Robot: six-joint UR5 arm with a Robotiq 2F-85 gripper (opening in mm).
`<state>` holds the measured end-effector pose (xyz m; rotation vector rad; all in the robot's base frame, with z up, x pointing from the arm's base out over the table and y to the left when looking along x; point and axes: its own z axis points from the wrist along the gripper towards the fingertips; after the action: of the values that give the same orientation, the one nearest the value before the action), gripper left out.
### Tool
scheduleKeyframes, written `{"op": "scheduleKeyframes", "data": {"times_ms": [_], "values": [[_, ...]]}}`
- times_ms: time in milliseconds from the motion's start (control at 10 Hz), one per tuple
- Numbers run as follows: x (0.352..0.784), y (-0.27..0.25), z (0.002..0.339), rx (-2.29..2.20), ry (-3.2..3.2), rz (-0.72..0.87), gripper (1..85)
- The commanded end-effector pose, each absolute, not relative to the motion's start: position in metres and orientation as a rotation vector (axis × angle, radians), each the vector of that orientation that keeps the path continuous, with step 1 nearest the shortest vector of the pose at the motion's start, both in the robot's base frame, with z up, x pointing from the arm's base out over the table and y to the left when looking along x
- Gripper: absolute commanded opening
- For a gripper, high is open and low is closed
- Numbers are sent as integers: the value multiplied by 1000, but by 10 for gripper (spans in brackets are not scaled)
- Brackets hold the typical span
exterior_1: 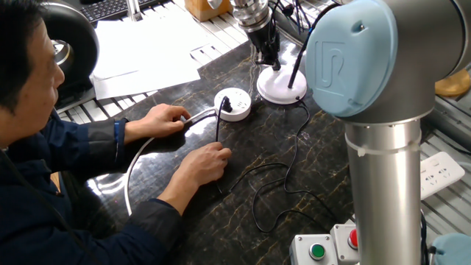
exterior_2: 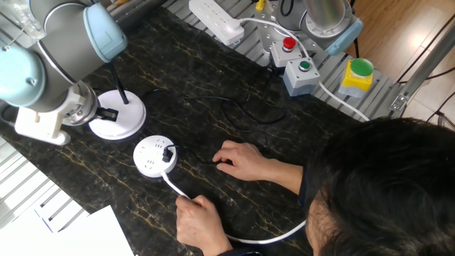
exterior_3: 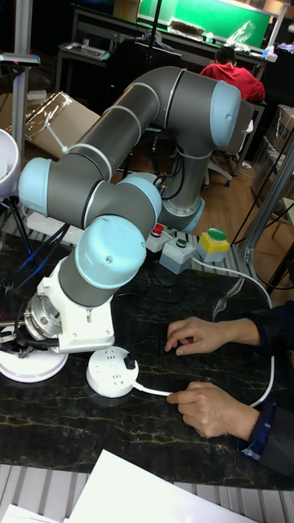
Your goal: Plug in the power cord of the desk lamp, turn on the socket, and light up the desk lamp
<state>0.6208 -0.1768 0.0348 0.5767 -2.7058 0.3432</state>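
Observation:
The round white socket point(exterior_1: 232, 104) point(exterior_2: 153, 156) point(exterior_3: 113, 372) lies mid-table with a small black plug point(exterior_2: 168, 153) seated in its top. From the plug, the thin black power cord point(exterior_1: 283, 177) point(exterior_2: 234, 107) loops across the dark tabletop to the desk lamp. The lamp's white disc base point(exterior_1: 282, 87) point(exterior_2: 117, 117) stands just behind the socket, carrying the black stem point(exterior_1: 296, 66). My gripper point(exterior_1: 271, 62) point(exterior_2: 106, 112) hangs low over the left side of that base. Its fingers are together with nothing between them. A person's hands hold the thick white cable point(exterior_1: 136, 165) and rest on the black cord.
The person point(exterior_1: 44, 147) leans in at the table's front, with hands point(exterior_2: 242, 160) point(exterior_2: 199, 217) beside the socket. A white power strip point(exterior_2: 217, 18) and button boxes point(exterior_2: 298, 71) sit at the far edge. Papers point(exterior_1: 147, 51) lie beyond the dark tabletop.

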Motion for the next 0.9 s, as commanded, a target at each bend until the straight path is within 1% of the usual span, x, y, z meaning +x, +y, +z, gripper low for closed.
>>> {"op": "scheduleKeyframes", "data": {"times_ms": [0,200,500,700,800], "values": [[626,-165,33,560,-2713,297,13],[632,-175,29,591,-2713,314,13],[630,-184,46,608,-2664,339,13],[623,-184,54,608,-2623,319,13],[617,-178,54,601,-2612,282,13]]}}
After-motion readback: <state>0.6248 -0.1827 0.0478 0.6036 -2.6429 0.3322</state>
